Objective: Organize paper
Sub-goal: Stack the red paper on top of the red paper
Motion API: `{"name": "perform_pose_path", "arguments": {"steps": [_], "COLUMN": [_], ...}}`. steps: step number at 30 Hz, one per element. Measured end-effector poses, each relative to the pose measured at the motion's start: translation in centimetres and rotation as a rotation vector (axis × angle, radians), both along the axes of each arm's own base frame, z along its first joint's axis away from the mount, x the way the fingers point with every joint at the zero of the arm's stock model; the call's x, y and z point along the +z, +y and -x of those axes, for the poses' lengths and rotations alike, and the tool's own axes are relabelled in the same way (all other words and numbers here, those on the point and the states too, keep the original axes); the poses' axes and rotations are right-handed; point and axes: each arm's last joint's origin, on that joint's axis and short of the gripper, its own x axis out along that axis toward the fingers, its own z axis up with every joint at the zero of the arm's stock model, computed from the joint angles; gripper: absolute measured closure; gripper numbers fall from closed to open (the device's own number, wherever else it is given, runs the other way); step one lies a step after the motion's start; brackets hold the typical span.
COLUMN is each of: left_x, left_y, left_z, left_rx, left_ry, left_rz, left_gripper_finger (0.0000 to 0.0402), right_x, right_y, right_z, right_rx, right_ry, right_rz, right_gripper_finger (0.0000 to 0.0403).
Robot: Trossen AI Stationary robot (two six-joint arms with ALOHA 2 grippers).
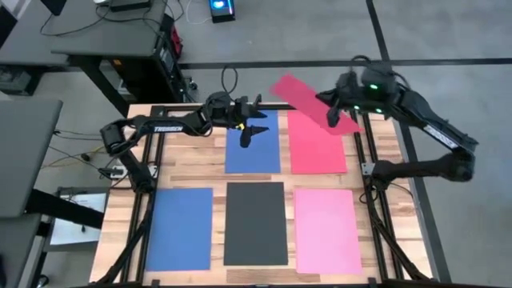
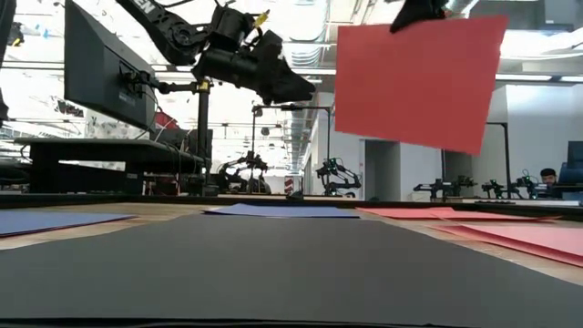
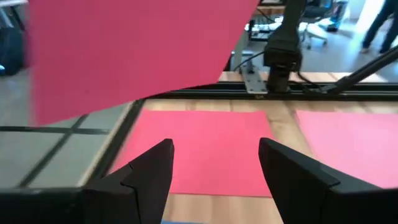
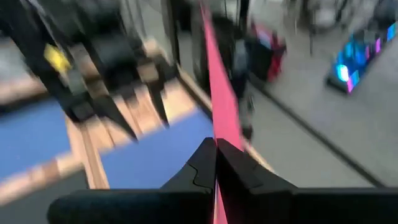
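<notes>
I see the right gripper (image 1: 330,108) pinching a red sheet (image 1: 308,98) aloft, above another red sheet (image 1: 317,144). Left gripper (image 1: 254,120) spread, empty, over a blue sheet (image 1: 254,152). Left arm (image 1: 160,125) reads "TROSSEN".

Both arms are dark, near-black, built of slim tubular links joined by bulkier rounded joint housings. The left arm (image 1: 156,126) carries white lettering along its forearm link, and a small yellow tag sits just behind the left gripper (image 1: 254,128). Black cables loop over the wrist housing behind it. Its two fingers (image 3: 144,177) are flat, matte black blades tapering to angular tips. The right arm (image 1: 432,132) has a chunky wrist block showing a green indicator light just behind the right gripper (image 1: 330,116), whose fingers (image 4: 202,165) are likewise black and wedge-shaped.
</notes>
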Motion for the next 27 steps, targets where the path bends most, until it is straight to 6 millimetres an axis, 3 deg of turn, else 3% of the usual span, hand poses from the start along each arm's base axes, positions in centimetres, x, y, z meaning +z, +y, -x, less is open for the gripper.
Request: {"name": "perform_pose_path", "arguments": {"steps": [5, 9, 17, 23, 27], "left_x": [-1.4, -2.8, -4.2, -5.5, -6.7], "left_y": [-0.2, 0.2, 1.1, 2.2, 2.4], "left_z": [-1.6, -2.8, -4.3, -6.6, -7.2], "left_rx": [-0.052, -0.090, -0.166, -0.250, -0.247], "left_ry": [-0.074, -0.168, -0.442, -0.434, -0.415], "left_rz": [0.073, 0.151, 0.225, 0.353, 0.391], "left_gripper_finger": [0.0182, 0.0182, 0.0182, 0.0182, 0.0182], "right_x": [0.2, 0.8, 1.6, 1.6, 1.7], "right_y": [1.0, 1.8, 3.1, 3.1, 3.1], "right_z": [2.4, 2.8, 1.1, -0.2, -0.1], "right_rx": [0.016, 0.061, 0.177, 0.207, 0.205], "right_ry": [-0.180, -0.256, -0.348, -0.373, -0.377], "right_rz": [0.064, 0.067, 0.078, 0.087, 0.091], "right_gripper_finger": [0.0403, 0.0403, 0.0403, 0.0403, 0.0403]}}
